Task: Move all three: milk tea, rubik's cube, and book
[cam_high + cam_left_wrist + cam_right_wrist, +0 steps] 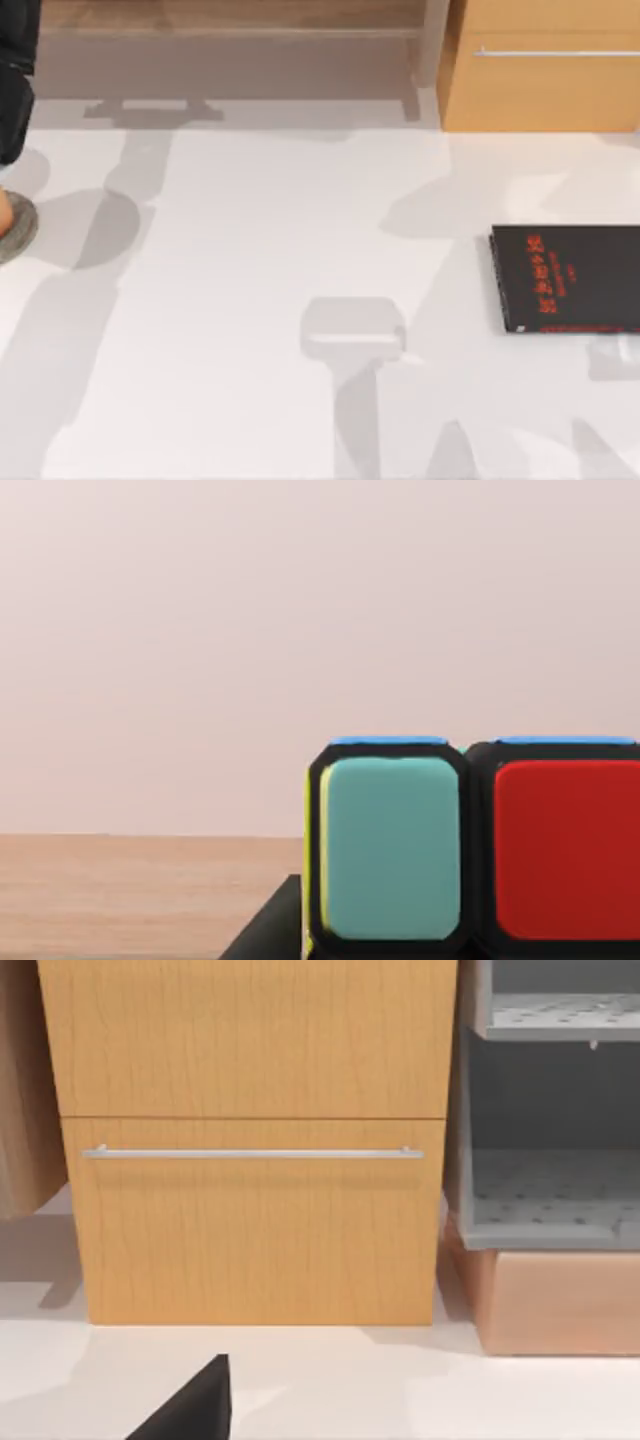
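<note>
White table (250, 300) | black book (570, 278) right (flat) | rubik's cube (470, 850) close | claws: cannot tell

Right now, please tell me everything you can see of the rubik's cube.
The rubik's cube appears close up in the left wrist view. Part of one face shows: a teal-green sticker beside a red one, each a rounded square set in a black frame. Blue stickers edge the face above, and a yellow strip runs along the side next to the teal-green sticker. It looks like smooth plastic and sits square to the camera. What it rests on or touches is not visible.
</note>
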